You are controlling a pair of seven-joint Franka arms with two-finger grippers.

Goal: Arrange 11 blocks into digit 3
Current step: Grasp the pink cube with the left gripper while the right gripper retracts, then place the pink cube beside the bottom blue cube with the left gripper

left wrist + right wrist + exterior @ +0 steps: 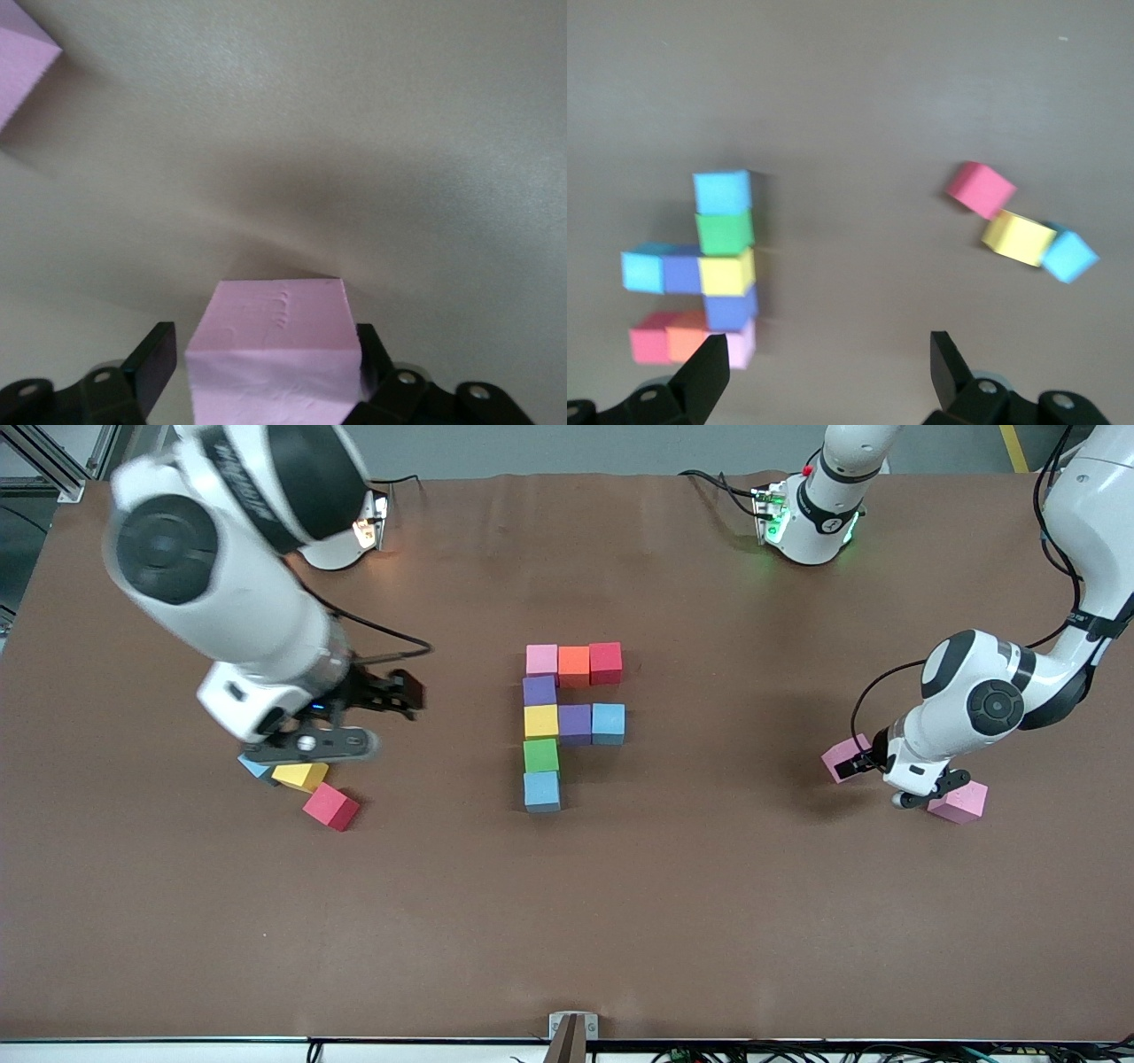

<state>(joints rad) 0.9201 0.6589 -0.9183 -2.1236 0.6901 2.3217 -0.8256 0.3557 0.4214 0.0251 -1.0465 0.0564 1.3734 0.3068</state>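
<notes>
The partly built digit 3 [541, 722] lies mid-table: a column of pink, purple, yellow, green and light blue blocks, with orange and red blocks beside the pink and purple and light blue blocks beside the yellow. The right wrist view shows it too, with its green block [725, 232]. My left gripper [928, 793] [266, 341] is low at the left arm's end, open, with its jaws either side of a pink block [961, 803] [275, 345] on the table. One finger touches it and a thin gap shows at the other. My right gripper [403, 695] [828, 350] hangs open and empty.
A second pink block [846, 758] [22, 62] lies beside the left gripper. Toward the right arm's end, loose light blue [254, 766] [1069, 255], yellow [299, 776] [1018, 237] and red [331, 807] [981, 189] blocks sit in a cluster under the right arm.
</notes>
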